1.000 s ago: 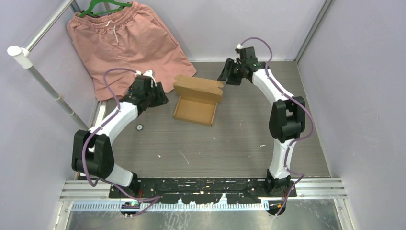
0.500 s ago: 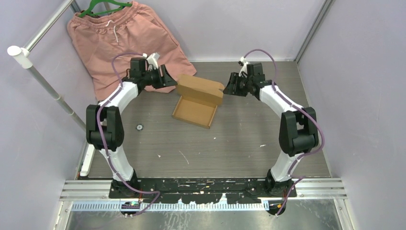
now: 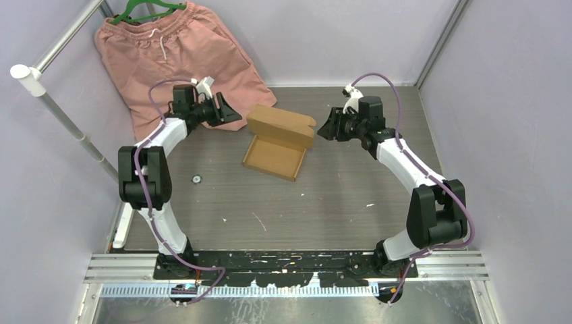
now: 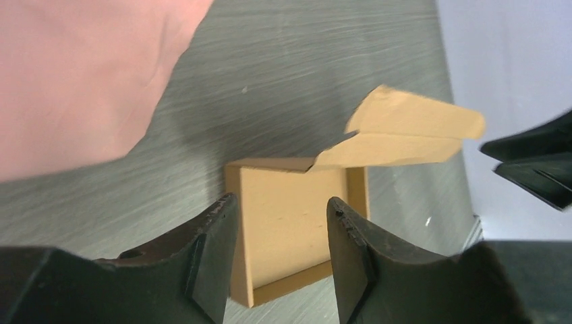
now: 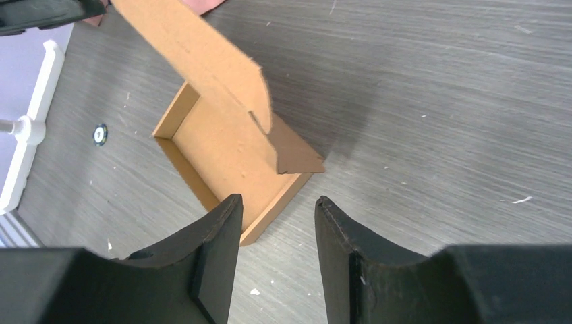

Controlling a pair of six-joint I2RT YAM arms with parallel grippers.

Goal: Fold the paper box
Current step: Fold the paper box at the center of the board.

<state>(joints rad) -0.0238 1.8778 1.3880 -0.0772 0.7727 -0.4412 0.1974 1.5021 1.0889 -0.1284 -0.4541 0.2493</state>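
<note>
The paper box [image 3: 273, 156] is a brown cardboard tray lying in the middle of the table. Its lid flap [image 3: 280, 126] stands raised and leans over the tray's far side. My left gripper [image 3: 233, 116] hovers just left of the lid, open and empty, pointing at the box. The left wrist view shows the tray [image 4: 297, 223] beyond its fingers [image 4: 216, 256] and the lid [image 4: 405, 131] above. My right gripper [image 3: 322, 128] sits just right of the lid, open and holding nothing. In the right wrist view the tray [image 5: 222, 148] and lid [image 5: 195, 47] lie ahead of the gripper [image 5: 276, 202].
Salmon-pink shorts [image 3: 175, 61] on a green hanger [image 3: 145, 10] lie at the back left, close behind my left arm. A white pole [image 3: 61, 115] slants along the left wall. A small round disc [image 3: 196, 179] lies left of the tray. Walls enclose three sides.
My left arm swung from the near left up to the lid's left side. The right gripper came down from the back to the lid's right side. The box has turned slightly clockwise.
</note>
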